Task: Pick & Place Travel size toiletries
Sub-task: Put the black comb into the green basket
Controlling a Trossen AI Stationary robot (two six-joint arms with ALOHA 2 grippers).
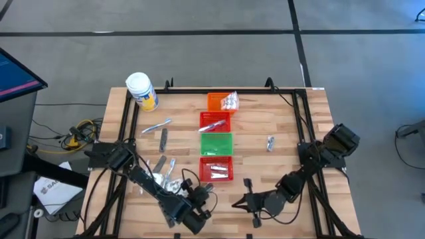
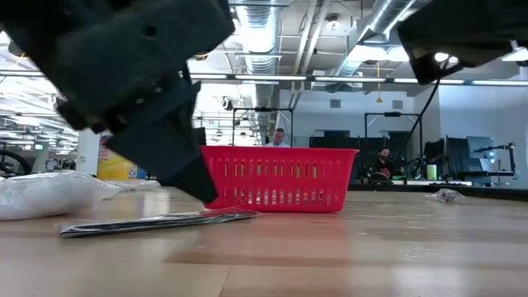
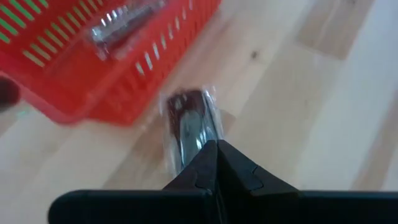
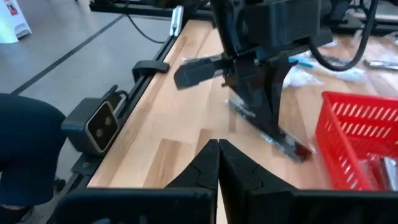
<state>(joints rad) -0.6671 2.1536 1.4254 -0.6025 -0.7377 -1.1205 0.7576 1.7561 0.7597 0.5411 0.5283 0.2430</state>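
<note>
A dark flat strip in a clear wrapper [image 3: 189,118] lies on the table just in front of the nearest red basket [image 1: 216,167], which has silvery items inside. My left gripper [image 3: 216,146] is shut, its tips down at the strip; the right wrist view shows it from the side [image 4: 278,132]. My right gripper [image 4: 217,146] is shut on nothing and hovers near the table's front edge [image 1: 239,202], pointing at the left gripper. More toiletries [image 1: 161,162] lie loose on the table's left side. A white sachet [image 2: 49,194] lies beside the strip. My left gripper meets the strip's clear wrapper [image 3: 200,138] with its shut fingertips. They slant down from the table's near left and run roughly along the strip. The fingers hide the exact place of contact. The strip lies flat on the table [image 2: 157,223], its reddish end [image 4: 301,152] toward the red basket.
A row of mesh baskets runs up the table's middle: red [image 1: 216,167], green [image 1: 216,143], red [image 1: 215,121], then orange [image 1: 219,101] holding sachets. A white jar [image 1: 141,89] stands at the far left. A small silvery item [image 1: 270,141] lies at the right.
</note>
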